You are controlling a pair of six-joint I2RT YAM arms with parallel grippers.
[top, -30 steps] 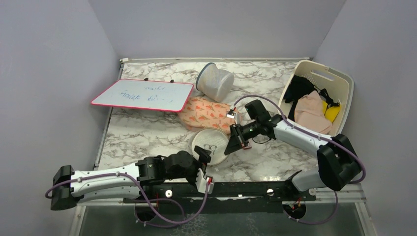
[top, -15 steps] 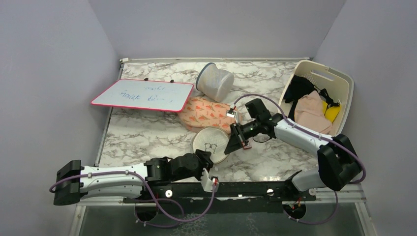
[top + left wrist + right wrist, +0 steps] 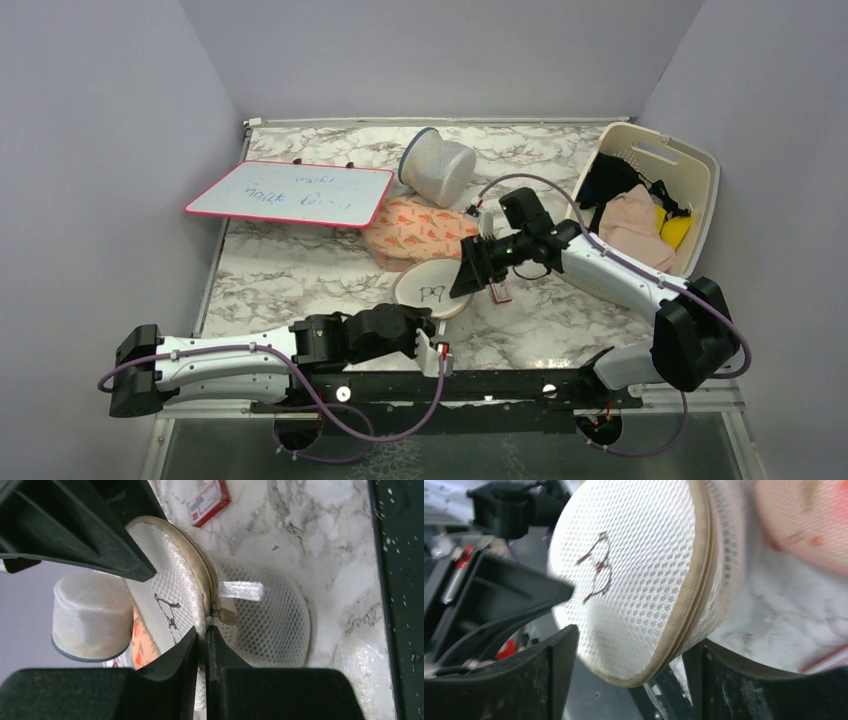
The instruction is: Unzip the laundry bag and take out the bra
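Since the earlier view, our left gripper (image 3: 204, 645) has closed; its fingers now pinch the zipper seam of the laundry bag (image 3: 430, 288). Our right gripper (image 3: 478, 270) straddles the bag's far rim, fingers apart, above the marble table (image 3: 290, 275).

Bare marble (image 3: 290, 275) left of the laundry bag (image 3: 430, 288) — patterned cloth (image 3: 415, 232) and whiteboard (image 3: 290, 194) behind.
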